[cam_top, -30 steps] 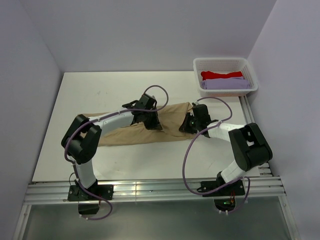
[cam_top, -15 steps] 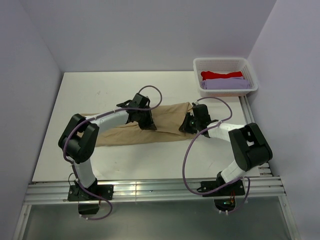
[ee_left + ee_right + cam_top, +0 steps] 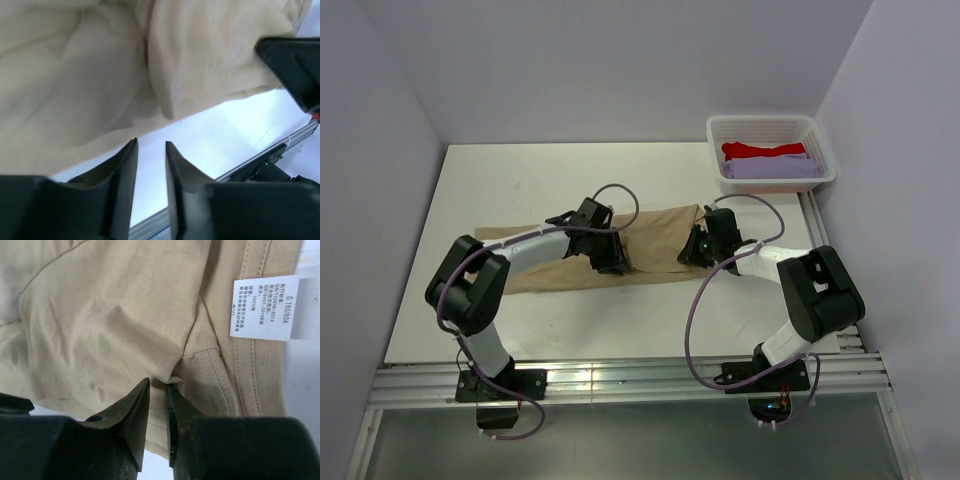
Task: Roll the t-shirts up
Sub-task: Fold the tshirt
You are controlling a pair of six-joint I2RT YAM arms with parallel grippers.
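Tan cotton is the whole story here: the tan t-shirt (image 3: pixel 655 240) lies as a long folded strip on the table (image 3: pixel 520 180). It runs from well out past the left claw (image 3: pixel 150 145) across to the right claw (image 3: pixel 156 384), which sits at the collar end. The left claw is only cracked open, a slim gap with bare table showing through it and nothing held. The near edge of the shirt is just beyond its tips, close but not between them. The right claw is nearly closed, and the creases in the cloth run straight into its tips, but I'd say it has no fold of the shirt pinched. The white neck label (image 3: pixel 264 308) is up and to the right of those tips. If I were doing this step, I'd get the left claw onto that near edge first and scoop all the layers, not just the top one. Then I'd keep both claws level with each other so the roll starts straight. If one side leads, I reckon you get a cone instead of a roll, and soft cotton like this will slump if the grip is shallow. As for containers, the white lattice basket (image 3: pixel 760 120) sits well beyond the right claw, off to its right at the far corner. Inside it are a red t-shirt (image 3: pixel 760 150) on the far side and a lavender t-shirt (image 3: pixel 770 168) on the near side, touching each other. Both are compact bundles, but I can't tell from here whether they're rolled or just folded.
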